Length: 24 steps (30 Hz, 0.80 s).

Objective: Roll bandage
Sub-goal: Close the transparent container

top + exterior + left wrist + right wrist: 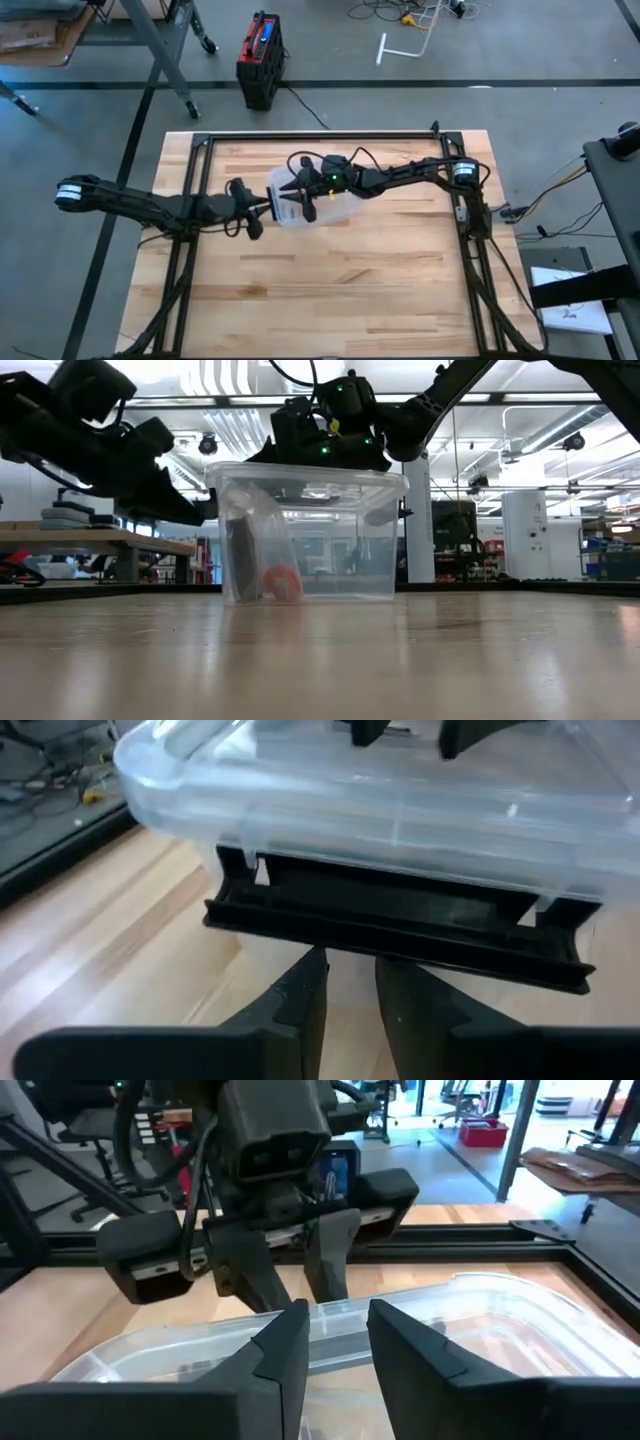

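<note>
Clear lidded plastic box [318, 208] on the wooden counter [330, 290], orange bandage roll [282, 582] inside. Left gripper [350, 982] fingers narrowly parted beneath the black latch [400, 925]; right gripper [335, 1342] fingers slightly spread above the lid. Risk: latch slipping, box sliding.

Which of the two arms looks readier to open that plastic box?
Probably the left: its hand sits right at the box's dark latch, fingers nearly closed. The right hand hovers over the lid, gripping nothing.
</note>
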Each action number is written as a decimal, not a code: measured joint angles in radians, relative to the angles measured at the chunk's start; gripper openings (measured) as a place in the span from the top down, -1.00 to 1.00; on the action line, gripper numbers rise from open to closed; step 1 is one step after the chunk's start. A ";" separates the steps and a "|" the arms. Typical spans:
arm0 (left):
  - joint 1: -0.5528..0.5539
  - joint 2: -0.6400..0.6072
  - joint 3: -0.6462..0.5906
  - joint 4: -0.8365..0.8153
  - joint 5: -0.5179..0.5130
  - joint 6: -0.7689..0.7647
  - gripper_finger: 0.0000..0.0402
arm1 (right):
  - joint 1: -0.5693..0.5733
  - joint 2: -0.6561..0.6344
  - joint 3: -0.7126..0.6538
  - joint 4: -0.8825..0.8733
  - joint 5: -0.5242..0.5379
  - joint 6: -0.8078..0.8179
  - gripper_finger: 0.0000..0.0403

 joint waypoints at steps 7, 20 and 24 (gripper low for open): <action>0.000 -0.009 0.037 0.052 0.007 0.060 0.61 | -0.003 -0.004 0.000 -0.062 -0.004 -0.020 0.56; 0.001 0.037 0.146 0.132 0.013 0.153 0.71 | -0.003 -0.007 0.003 -0.094 -0.002 -0.049 0.49; 0.002 0.045 0.205 0.080 0.007 0.216 0.68 | -0.002 -0.005 0.002 -0.062 -0.004 -0.049 0.48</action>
